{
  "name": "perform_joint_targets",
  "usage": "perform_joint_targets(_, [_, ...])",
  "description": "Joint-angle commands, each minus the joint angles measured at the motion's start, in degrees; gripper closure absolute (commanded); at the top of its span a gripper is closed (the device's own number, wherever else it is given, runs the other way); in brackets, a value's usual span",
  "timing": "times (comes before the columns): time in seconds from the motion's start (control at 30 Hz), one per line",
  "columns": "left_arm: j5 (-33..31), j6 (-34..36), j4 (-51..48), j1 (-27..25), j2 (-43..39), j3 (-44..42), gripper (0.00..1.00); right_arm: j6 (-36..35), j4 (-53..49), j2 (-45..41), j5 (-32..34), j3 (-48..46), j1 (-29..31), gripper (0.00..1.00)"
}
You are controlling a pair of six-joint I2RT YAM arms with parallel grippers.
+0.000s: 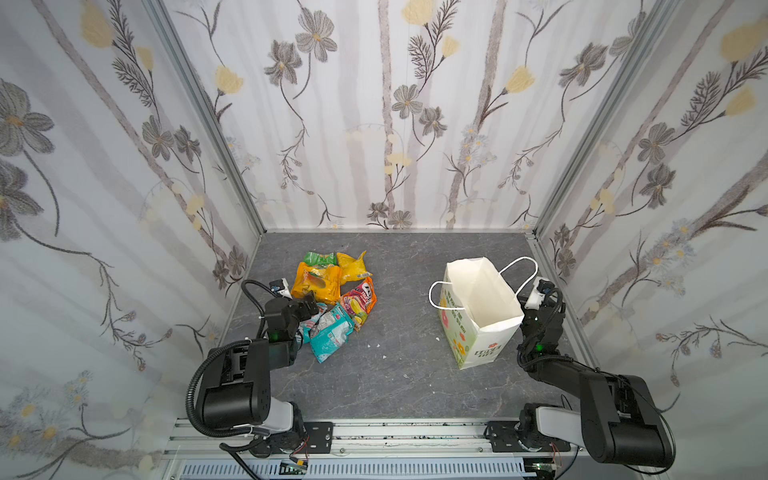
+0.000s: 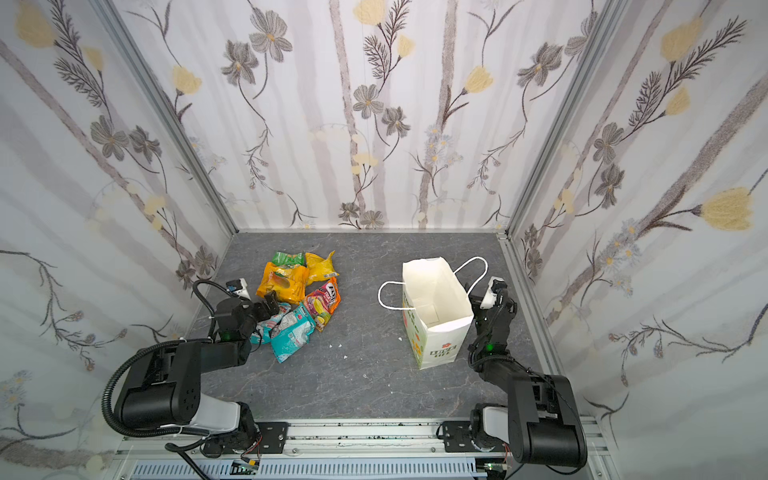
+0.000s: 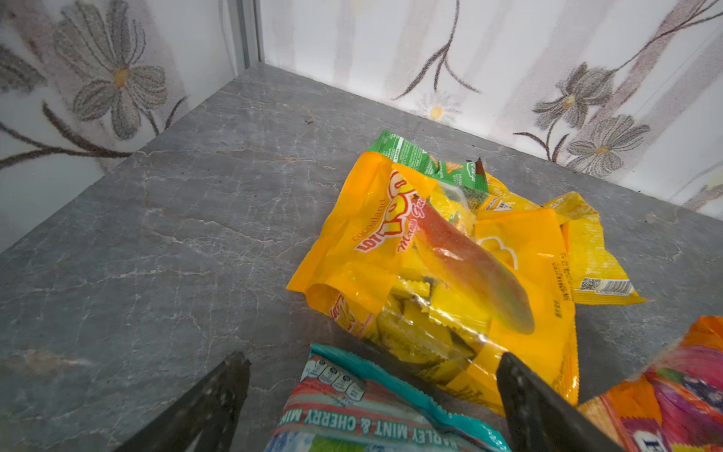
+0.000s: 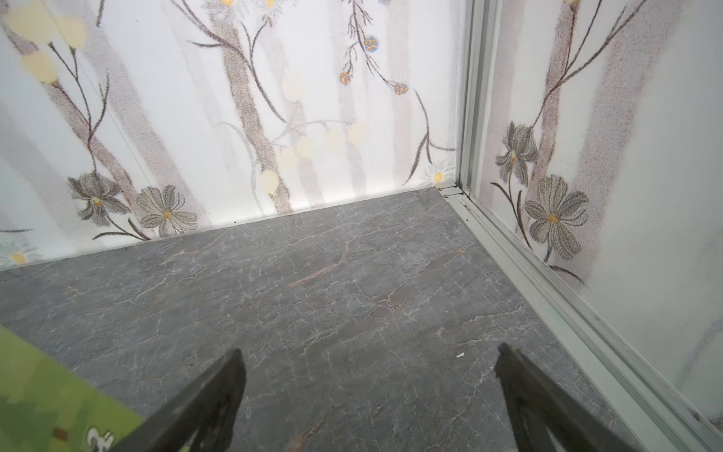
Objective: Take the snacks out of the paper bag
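Several snacks lie in a pile on the grey table's left half in both top views: a green packet (image 1: 319, 258), a yellow one (image 1: 353, 265), an orange one (image 1: 316, 283) (image 3: 450, 250), an orange-pink one (image 1: 360, 301) and a teal-white one (image 1: 330, 332) (image 3: 375, 415). My left gripper (image 1: 309, 303) (image 3: 373, 360) hangs open just above the teal-white packet, holding nothing. The paper bag (image 1: 478, 307) (image 2: 436, 307) stands upright on the right, and no packet shows inside it. My right gripper (image 4: 369, 353) is open and empty over bare table to the right of the bag, whose green print (image 4: 47, 399) shows beside it.
Floral-papered walls close the table on three sides, with a metal rail (image 4: 547, 281) along the right wall's foot. A few white crumbs (image 1: 376, 345) lie mid-table. Both arm bases sit on the front rail (image 1: 395, 432).
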Motion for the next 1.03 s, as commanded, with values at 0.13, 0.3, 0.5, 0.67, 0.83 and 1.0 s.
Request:
perform_joint_targets(0.13, [-5.0, 2.2, 11.5, -2.0, 4.7, -1.9, 0.0, -3.4, 14.3, 3.5, 3.1, -1.6, 1.6, 0.0])
perform_joint_targets(0.3, [-3.8, 2.8, 9.6, -2.1, 5.1, -0.7, 0.0, -4.4, 16.3, 4.3, 3.9, -1.9, 2.4, 0.0])
perform_joint_targets(0.5, [1.0, 5.6, 4.2, -2.7, 5.2, 2.3, 0.0, -4.6, 16.8, 4.6, 3.4, -1.9, 2.4, 0.0])
perform_joint_targets(0.67, [1.0, 5.6, 4.0, -2.7, 5.2, 2.3, 0.0, -4.8, 16.4, 4.7, 2.9, -1.6, 2.5, 0.0])
perform_joint_targets(0.83, [1.1, 5.5, 4.1, -2.7, 5.2, 2.3, 0.0, -5.8, 14.3, 5.0, 2.3, -0.3, 2.9, 0.0])
perform_joint_targets(1.0, [1.0, 5.6, 4.1, -2.7, 5.2, 2.3, 0.0, -5.8, 15.0, 4.5, 2.4, -1.1, 3.0, 0.0])
